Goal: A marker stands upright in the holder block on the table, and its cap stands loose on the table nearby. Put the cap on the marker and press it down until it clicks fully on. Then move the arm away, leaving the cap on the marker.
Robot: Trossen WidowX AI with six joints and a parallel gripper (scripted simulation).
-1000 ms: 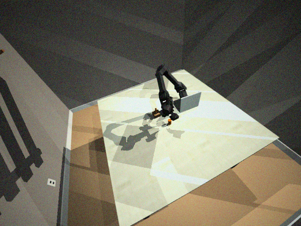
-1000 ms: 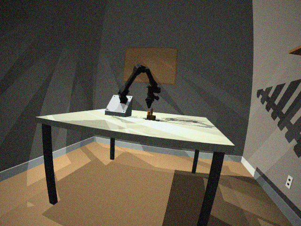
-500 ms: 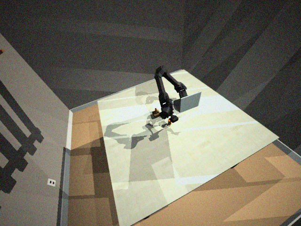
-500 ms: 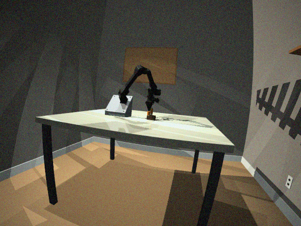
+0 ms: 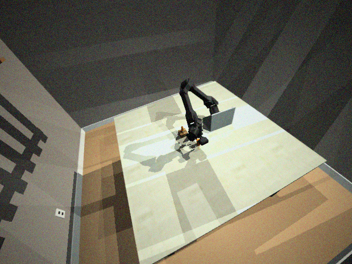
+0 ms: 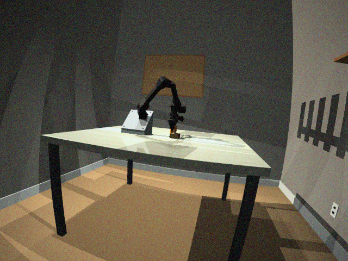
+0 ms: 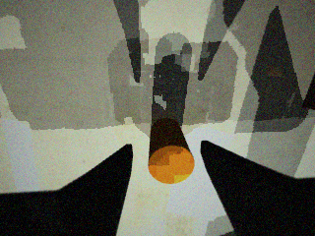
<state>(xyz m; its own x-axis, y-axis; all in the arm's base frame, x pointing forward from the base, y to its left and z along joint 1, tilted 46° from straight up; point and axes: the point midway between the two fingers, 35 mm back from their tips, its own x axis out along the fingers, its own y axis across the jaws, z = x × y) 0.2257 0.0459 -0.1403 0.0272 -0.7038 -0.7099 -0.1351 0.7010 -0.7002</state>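
Observation:
The orange cap stands upright on the table. My gripper is open and low over it. The cap is between the two fingers, with a gap on each side in the wrist view. The marker stands upright in the brown holder block, a short way to the left of the cap in the top view. In the exterior view an orange piece shows above the block below my gripper; I cannot tell whether it is the cap or the marker.
The arm's grey base mount stands behind the gripper near the table's far side. Strong shadows of the arm fall across the table top around the cap.

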